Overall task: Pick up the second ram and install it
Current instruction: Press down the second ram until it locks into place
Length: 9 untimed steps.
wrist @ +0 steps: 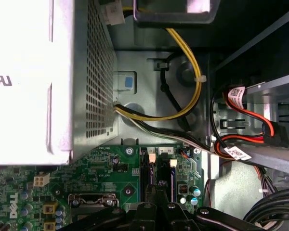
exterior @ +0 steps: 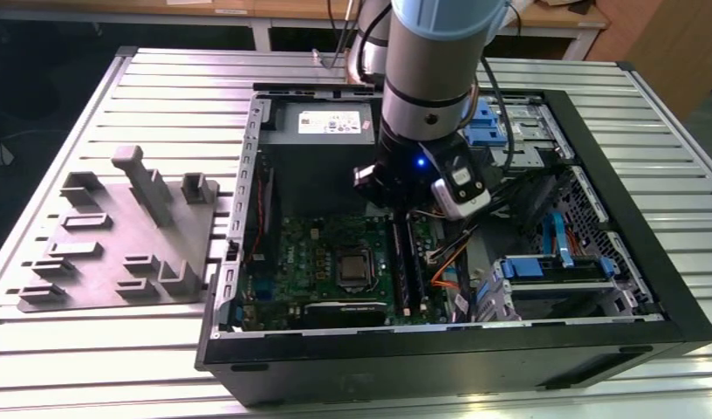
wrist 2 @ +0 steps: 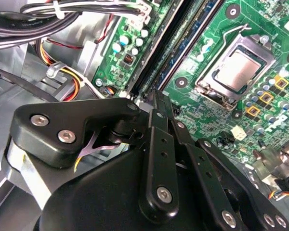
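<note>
What is hidden: black linkage arms cover the near end of the memory slots in both wrist views, so contact between fingertips and stick cannot be made out.
Gripper state: black metal gripper (wrist 2: 156, 98) drawn narrow, fingers nearly together; a grip is not discernible.
Ram position: thin bluish circuit-board stick, the second ram (wrist 2: 183, 48), stands edgewise in a long dark slot, directly under the gripper (exterior: 400, 211).
Surroundings: square green motherboard (exterior: 321, 253), glossy, studded with components; perforated gray metal power-supply box (wrist: 19, 72) at the far side; black steel computer case (exterior: 449, 353).

Arm (exterior: 432, 78): reaching down into the open computer case (exterior: 449, 349)
Motherboard (exterior: 321, 262): green, lying flat inside
Fixture plate (exterior: 123, 236): gray, on the table (exterior: 88, 349) at the exterior view's left
</note>
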Available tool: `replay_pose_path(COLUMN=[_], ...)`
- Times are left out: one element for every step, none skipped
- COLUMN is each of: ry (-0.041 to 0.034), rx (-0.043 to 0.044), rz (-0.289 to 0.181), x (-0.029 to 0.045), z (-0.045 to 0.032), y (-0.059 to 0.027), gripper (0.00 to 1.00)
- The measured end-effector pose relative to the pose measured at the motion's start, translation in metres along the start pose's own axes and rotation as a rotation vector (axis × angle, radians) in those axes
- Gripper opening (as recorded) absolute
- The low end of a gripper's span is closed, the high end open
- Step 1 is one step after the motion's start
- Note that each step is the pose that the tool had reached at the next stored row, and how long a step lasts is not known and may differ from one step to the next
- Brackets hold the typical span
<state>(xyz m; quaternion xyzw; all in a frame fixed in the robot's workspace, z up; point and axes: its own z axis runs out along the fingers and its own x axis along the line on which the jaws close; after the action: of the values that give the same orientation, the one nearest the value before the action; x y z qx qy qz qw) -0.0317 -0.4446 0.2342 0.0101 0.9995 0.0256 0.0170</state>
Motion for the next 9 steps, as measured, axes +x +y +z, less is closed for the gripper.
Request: replay_pose_path(ry=[0.0001, 0.0000, -0.0001, 0.0000, 0.0000, 0.0000, 0.0000, 0.0000, 0.0002], rx=[0.0001, 0.0000, -0.0002, -0.0003, -0.0010, -0.0017, -0.0023, -0.0026, -0.0024], rz=[0.000, 0.000, 0.000, 0.000, 0.000, 0.000, 0.000, 0.000, 0.000], x=[0.0000, -0.0001, -0.0001, 0.0000, 0.0000, 0.0000, 0.0001, 0.0000, 0.0000], z=[0.0001, 0.0004, 0.0009, 0.0017, 0.0024, 0.0033, 0.0044, 0.0051, 0.0050], y=[0.0007, 0.0010, 0.0012, 0.0013, 0.0014, 0.0014, 0.0014, 0.0014, 0.0013], gripper=[0.10, 0.10, 0.10, 0.10, 0.10, 0.10, 0.10, 0.10, 0.10])
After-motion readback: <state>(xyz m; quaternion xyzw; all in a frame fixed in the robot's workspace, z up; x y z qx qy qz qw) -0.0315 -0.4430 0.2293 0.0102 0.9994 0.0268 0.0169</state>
